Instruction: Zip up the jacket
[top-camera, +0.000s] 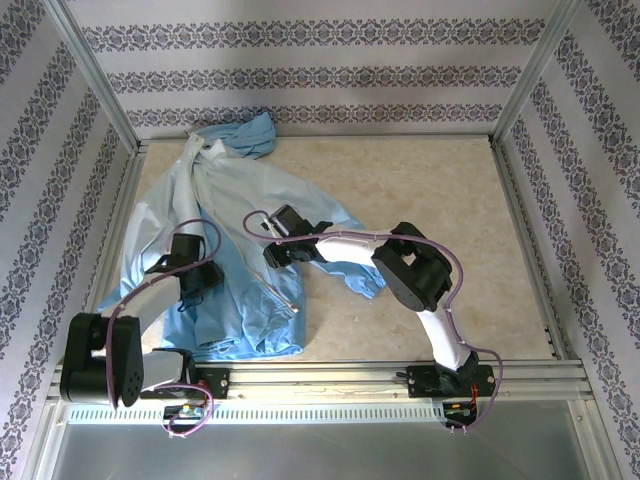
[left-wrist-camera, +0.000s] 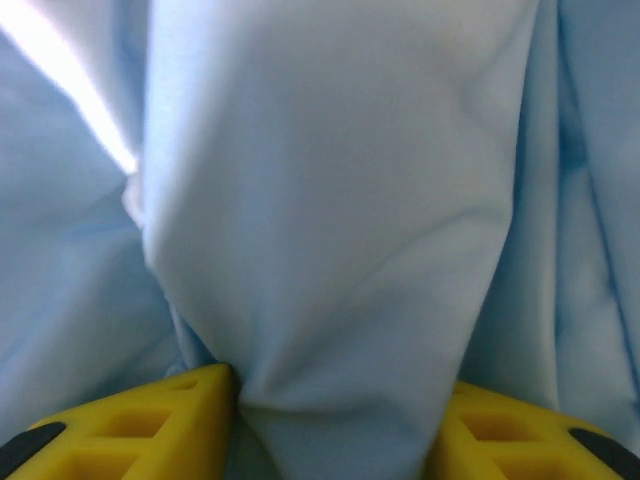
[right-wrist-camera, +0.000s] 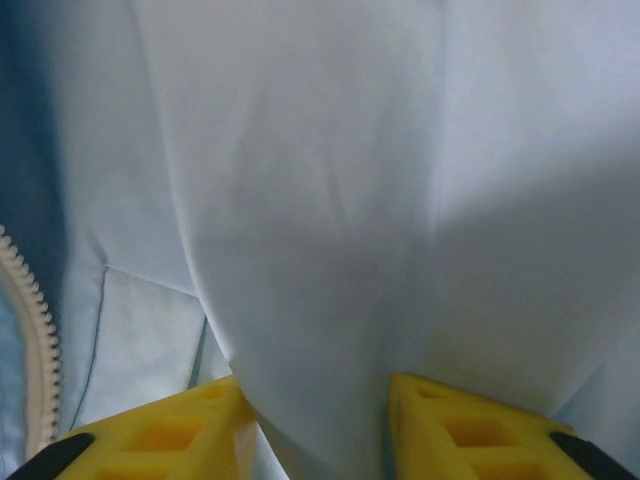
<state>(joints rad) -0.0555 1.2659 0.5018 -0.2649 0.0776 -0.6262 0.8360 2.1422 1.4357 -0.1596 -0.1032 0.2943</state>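
Note:
The light-blue jacket lies spread and rumpled on the left half of the table, hood toward the back wall. My left gripper presses down on its lower left part. In the left wrist view a raised fold of the jacket is bunched between the yellow fingers of the left gripper. My right gripper sits on the jacket's right front panel. There too a fold of cloth is pinched in the right gripper, and the white zipper teeth run down the left edge.
The table is a beige surface fenced by metal rails, with patterned walls on three sides. The right arm's elbow hangs over the table beside the jacket's right hem. A loose zipper edge lies near the front.

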